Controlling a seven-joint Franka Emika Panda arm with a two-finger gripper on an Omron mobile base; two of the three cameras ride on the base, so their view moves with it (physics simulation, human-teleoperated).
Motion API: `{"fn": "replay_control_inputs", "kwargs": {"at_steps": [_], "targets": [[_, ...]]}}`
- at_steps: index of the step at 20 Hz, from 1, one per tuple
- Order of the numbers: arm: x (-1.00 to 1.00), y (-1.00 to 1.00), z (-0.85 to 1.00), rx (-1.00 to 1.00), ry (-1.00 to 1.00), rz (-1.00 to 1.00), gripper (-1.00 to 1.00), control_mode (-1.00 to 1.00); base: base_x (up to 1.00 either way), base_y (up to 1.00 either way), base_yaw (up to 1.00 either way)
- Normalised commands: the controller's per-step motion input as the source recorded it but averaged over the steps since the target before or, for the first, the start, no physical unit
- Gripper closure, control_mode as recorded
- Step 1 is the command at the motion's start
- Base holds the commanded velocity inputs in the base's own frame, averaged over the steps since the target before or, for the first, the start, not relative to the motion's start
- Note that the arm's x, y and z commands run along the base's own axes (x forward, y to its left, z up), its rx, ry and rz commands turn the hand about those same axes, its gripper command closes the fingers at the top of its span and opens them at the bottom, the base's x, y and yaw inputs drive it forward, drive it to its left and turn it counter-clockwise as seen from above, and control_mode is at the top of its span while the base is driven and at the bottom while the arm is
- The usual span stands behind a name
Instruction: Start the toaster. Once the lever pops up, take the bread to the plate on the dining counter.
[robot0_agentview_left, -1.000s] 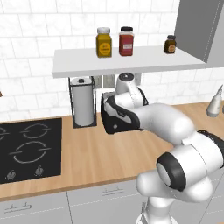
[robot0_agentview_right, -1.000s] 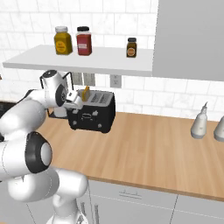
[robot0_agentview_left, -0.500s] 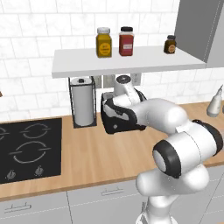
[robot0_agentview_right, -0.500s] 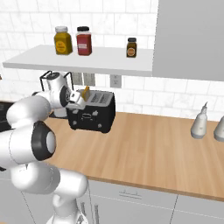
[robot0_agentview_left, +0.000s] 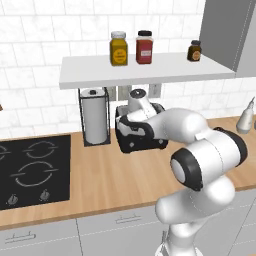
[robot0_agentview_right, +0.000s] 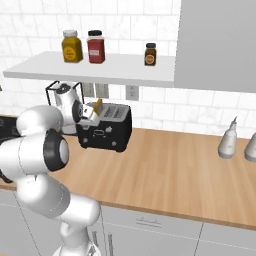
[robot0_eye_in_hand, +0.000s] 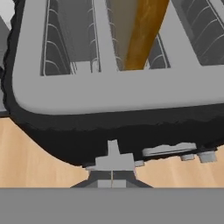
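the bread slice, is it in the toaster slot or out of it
In. The tan slice of bread with orange-brown crust stands inside a slot of the black boxy toaster, its top edge poking up above the slot in the right base view.

White tile wall (robot0_agentview_left: 30, 70), grey shelf (robot0_agentview_left: 145, 70) w/ jars, wood worktop (robot0_agentview_right: 170, 170).

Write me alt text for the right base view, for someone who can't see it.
A white robot arm reaches its pincer to the left end of a black toaster on a wooden worktop, with a slice of bread sticking up from one slot. Three jars stand on the shelf above.
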Motion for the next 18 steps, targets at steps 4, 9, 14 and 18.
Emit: {"fn": "replay_control_inputs", "kwargs": {"at_steps": [4,9,14,18], "targets": [[0.14,0.00,-0.17,0.00,0.00,0.00,1.00,-1.00,0.00,0.00,0.00],[0.06,0.00,-0.20,0.00,0.00,0.00,1.00,-1.00,0.00,0.00,0.00],[-0.01,0.00,-0.26,0.00,0.00,0.00,1.00,-1.00,0.00,0.00,0.00],[0.00,0.00,-0.30,0.00,0.00,0.00,1.00,-1.00,0.00,0.00,0.00]]}}
